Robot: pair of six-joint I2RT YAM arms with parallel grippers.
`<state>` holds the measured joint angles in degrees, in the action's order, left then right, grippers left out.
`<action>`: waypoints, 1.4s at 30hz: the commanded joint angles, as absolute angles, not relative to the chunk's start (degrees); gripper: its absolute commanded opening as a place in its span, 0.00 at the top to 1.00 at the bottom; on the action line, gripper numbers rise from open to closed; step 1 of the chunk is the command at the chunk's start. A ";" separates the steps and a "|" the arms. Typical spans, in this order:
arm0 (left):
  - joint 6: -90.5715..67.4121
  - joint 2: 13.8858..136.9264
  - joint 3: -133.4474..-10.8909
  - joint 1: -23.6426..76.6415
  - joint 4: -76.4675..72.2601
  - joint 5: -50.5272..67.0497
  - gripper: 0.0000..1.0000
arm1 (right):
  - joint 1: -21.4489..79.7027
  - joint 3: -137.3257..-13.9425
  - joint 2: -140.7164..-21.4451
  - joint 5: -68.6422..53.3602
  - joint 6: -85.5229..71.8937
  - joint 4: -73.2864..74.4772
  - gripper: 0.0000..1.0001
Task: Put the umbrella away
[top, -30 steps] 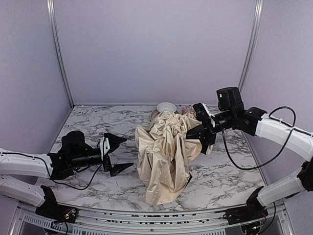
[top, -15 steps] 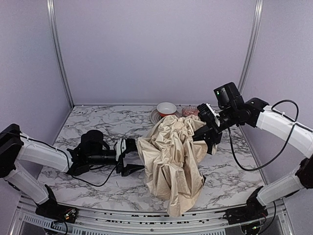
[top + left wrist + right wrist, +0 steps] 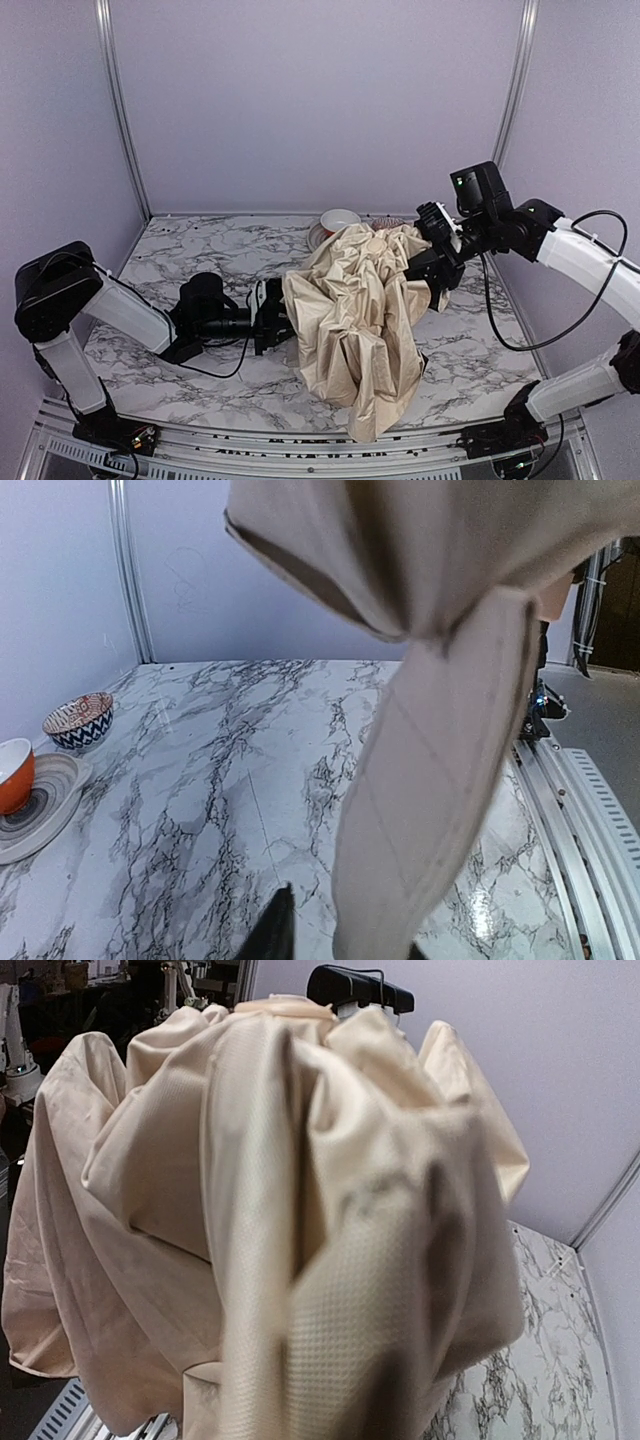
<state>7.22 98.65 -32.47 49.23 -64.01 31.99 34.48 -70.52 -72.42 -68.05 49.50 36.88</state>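
Observation:
The umbrella (image 3: 355,320) is a loose heap of wrinkled cream fabric, raised at its upper right and trailing down to the table's front edge. My right gripper (image 3: 437,262) sits at that raised end, shut on the umbrella. Its fingers are hidden in the right wrist view, which the umbrella fabric (image 3: 300,1240) fills. My left gripper (image 3: 277,318) lies low at the fabric's left edge. In the left wrist view a hanging fabric strip (image 3: 430,810) runs down between the jaws. A gap shows between the strip and the left finger (image 3: 272,932), so the gripper (image 3: 345,945) stands partly open.
A red-and-white bowl (image 3: 340,218) on a grey plate (image 3: 45,815) stands at the back of the marble table (image 3: 180,265). A blue patterned bowl (image 3: 80,720) sits beside it. A metal rail (image 3: 590,820) runs along the table's near edge.
My left arm has reached right, up to the fabric's edge, and its jaws have narrowed around a strip. The right gripper has shifted slightly right with the umbrella.

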 commanded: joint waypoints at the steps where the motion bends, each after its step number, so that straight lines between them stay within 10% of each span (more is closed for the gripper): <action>1: 7.34 99.66 -29.82 48.57 -73.02 26.50 1.00 | 34.67 -71.47 -70.19 -69.42 48.22 35.38 1.00; 21: 34.85 93.56 -38.91 42.72 -52.90 11.29 1.00 | 47.46 -74.08 -77.08 -51.77 48.06 42.41 1.00; 31: 22.62 87.45 -34.41 44.90 -41.50 21.26 1.00 | 35.67 -69.33 -69.44 -45.54 25.08 14.67 1.00; 42: 26.53 90.14 -34.98 47.39 -43.29 18.12 1.00 | 35.16 -79.21 -73.25 -43.56 31.48 19.93 1.00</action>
